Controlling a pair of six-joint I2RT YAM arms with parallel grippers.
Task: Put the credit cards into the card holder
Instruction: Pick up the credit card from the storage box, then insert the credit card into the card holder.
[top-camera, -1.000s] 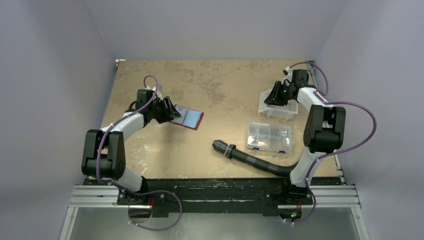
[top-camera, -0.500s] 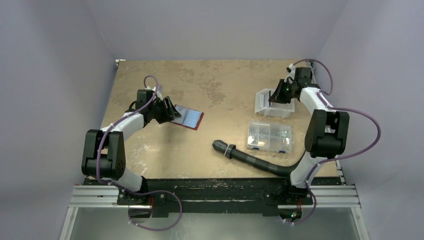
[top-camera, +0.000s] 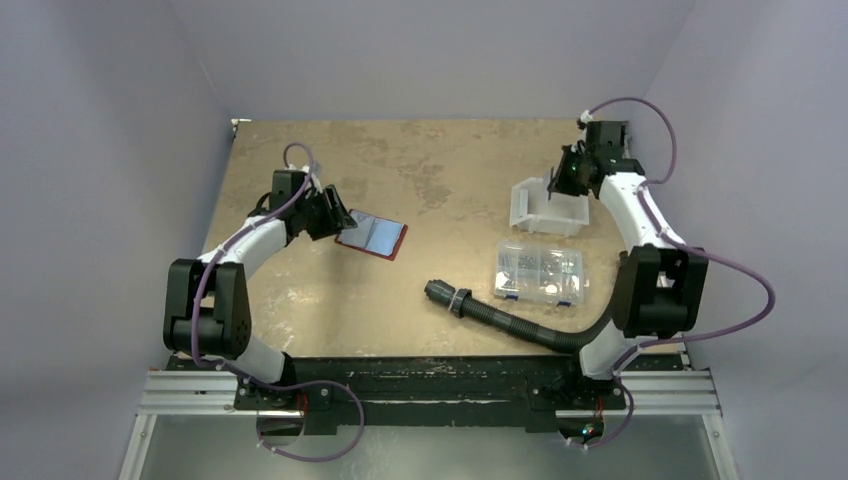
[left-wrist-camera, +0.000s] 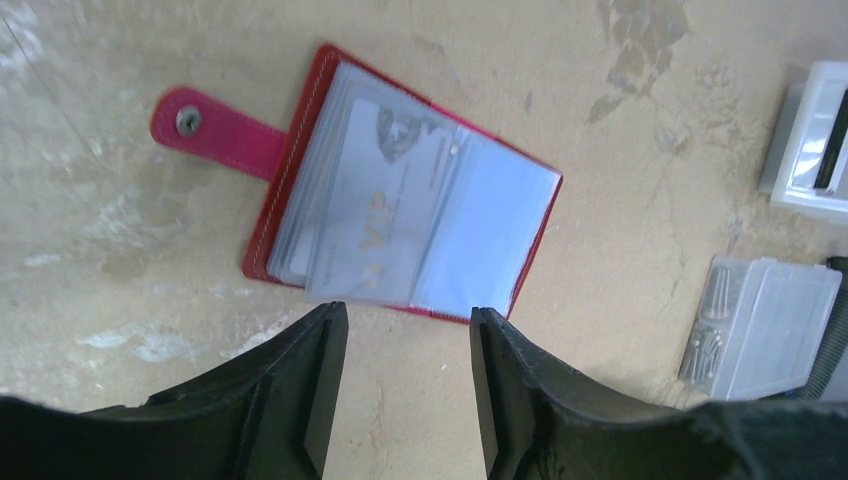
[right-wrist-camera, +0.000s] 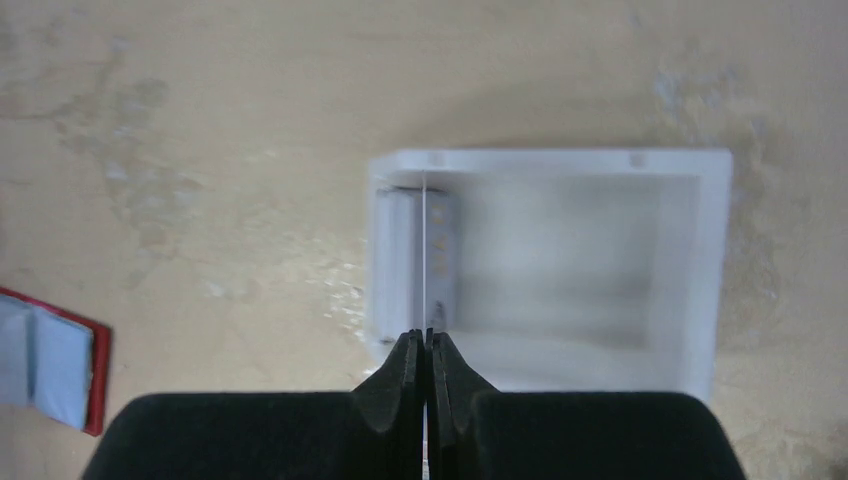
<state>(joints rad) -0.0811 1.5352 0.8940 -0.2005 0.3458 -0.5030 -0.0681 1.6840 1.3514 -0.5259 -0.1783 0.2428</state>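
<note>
- Red holder (left-wrist-camera: 480, 230) is seen lying open and flat on the left of the surface (top-camera: 450, 170). Its tab (left-wrist-camera: 200, 125) points away from the tray, and a VIP card (left-wrist-camera: 375, 215) is tucked in one sleeve.
- Left hand (left-wrist-camera: 405, 375) is held half open just beside the holder's edge; nothing is gripped.
- Right hand (right-wrist-camera: 427, 350) is pinched shut on a thin card (right-wrist-camera: 426, 250), carried upright and seen edge-on over the left end of the white tray (right-wrist-camera: 700, 200). Whether it is clear of the walls cannot be told.
- From that card, the holder lies well off to the left across the surface, its long axis roughly left-right and a little skewed. The left hand is far nearer.
- Bare surface is offered between tray and holder. The box (top-camera: 540, 272) and hose (top-camera: 500, 315) are kept nearer the bases, seemingly off the line.
</note>
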